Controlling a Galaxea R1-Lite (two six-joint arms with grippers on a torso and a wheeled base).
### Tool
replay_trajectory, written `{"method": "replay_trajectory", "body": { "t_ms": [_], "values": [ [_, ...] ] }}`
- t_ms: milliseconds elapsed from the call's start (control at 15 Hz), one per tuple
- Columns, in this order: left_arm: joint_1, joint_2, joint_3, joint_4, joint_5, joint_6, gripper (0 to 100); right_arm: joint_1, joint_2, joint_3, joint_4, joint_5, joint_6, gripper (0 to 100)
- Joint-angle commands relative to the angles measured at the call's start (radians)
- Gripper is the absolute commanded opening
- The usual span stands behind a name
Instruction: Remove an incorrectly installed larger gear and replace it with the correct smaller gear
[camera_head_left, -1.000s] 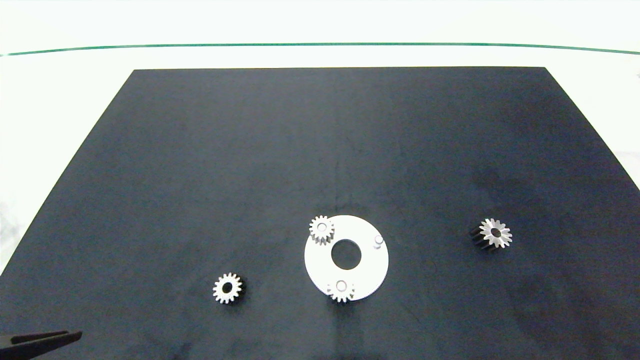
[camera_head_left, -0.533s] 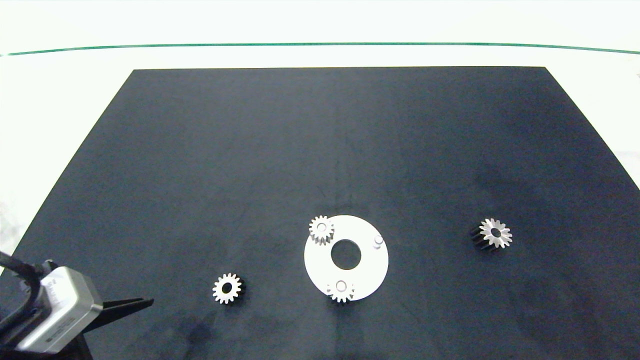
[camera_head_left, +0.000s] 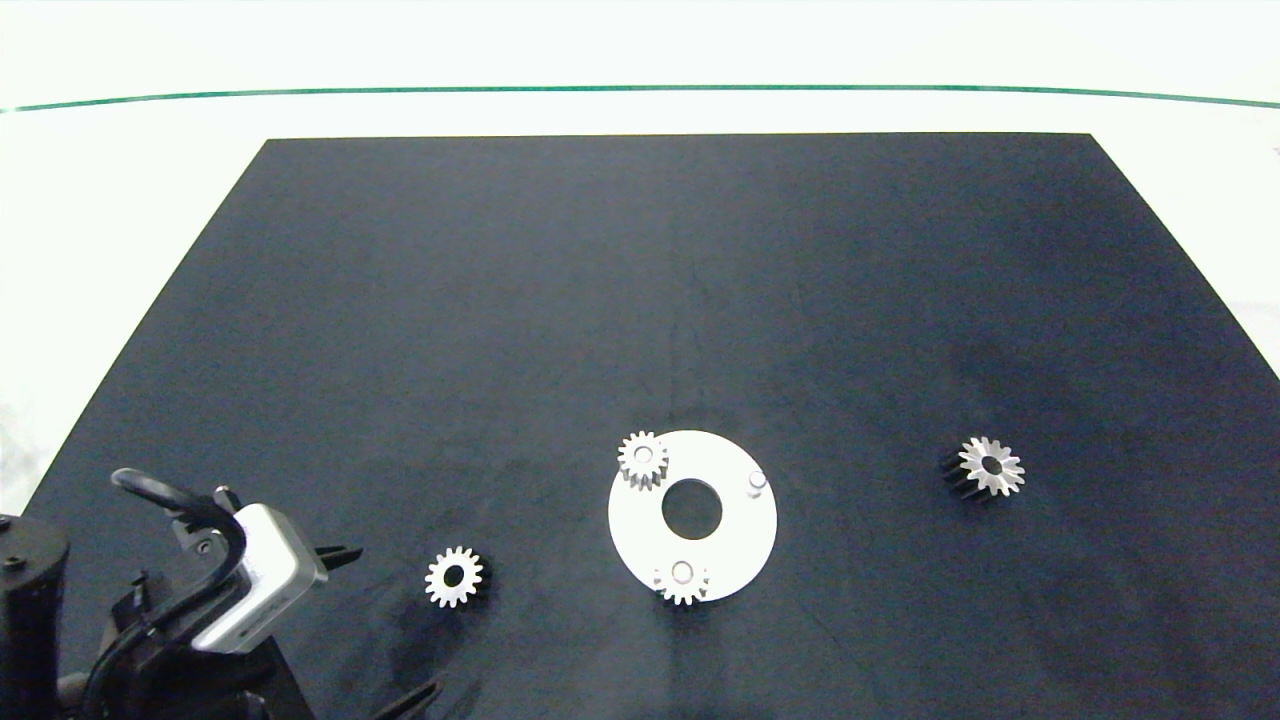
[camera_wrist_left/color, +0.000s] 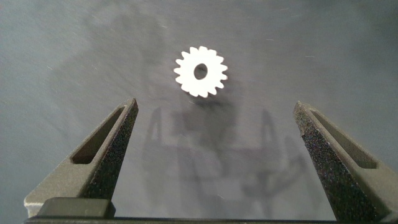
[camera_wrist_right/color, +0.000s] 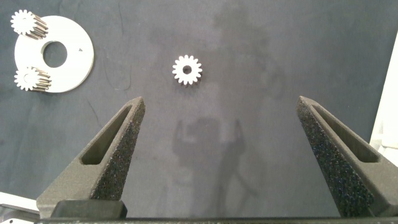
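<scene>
The smaller gear (camera_head_left: 454, 577) (camera_wrist_left/color: 201, 71), pale with short blunt teeth, lies loose on the dark mat, left of the white ring plate (camera_head_left: 740, 540). My left gripper (camera_head_left: 385, 625) (camera_wrist_left/color: 216, 106) hangs open just left of it, and the gear lies slightly beyond the fingertips. The larger gear (camera_head_left: 990, 466) (camera_wrist_right/color: 187, 70), with spiky teeth and dark fluted sides, lies on the mat right of the plate. The plate carries two small gears (camera_head_left: 643, 459) (camera_head_left: 682, 580) and a bare pin (camera_head_left: 757, 483). My right gripper (camera_wrist_right/color: 221, 99) is open above the mat, short of the larger gear and out of the head view.
The dark mat (camera_head_left: 640, 300) covers most of the white table, with bare white margins at the left, right and far sides. The left arm's wrist camera housing (camera_head_left: 255, 590) sits at the mat's near-left corner. The ring plate (camera_wrist_right/color: 71, 62) also shows in the right wrist view.
My left arm has come in from the bottom-left corner toward the loose smaller gear, and its fingers now stand apart. The gears and the plate have not moved.
</scene>
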Motion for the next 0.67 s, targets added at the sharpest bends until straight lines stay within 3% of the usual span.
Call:
{"method": "replay_trajectory", "body": {
  "t_ms": [67,200,467,600,667],
  "values": [
    [-0.001,0.083,0.003,-0.032,0.016,0.056,100,-0.001,-0.004,0.003,0.004,0.008,0.001,100],
    [-0.002,0.115,0.003,-0.057,0.016,0.064,100,0.000,-0.005,0.003,0.004,0.008,0.016,100],
    [-0.004,0.160,0.001,-0.103,0.037,0.066,100,0.000,-0.013,0.003,0.004,0.009,0.016,100],
    [-0.008,0.183,0.001,-0.120,0.077,0.081,100,0.000,-0.013,0.008,0.004,0.009,0.018,100],
    [-0.011,0.194,-0.002,-0.121,0.082,0.081,100,0.000,-0.013,0.011,0.004,0.009,0.016,100]
  ]
}}
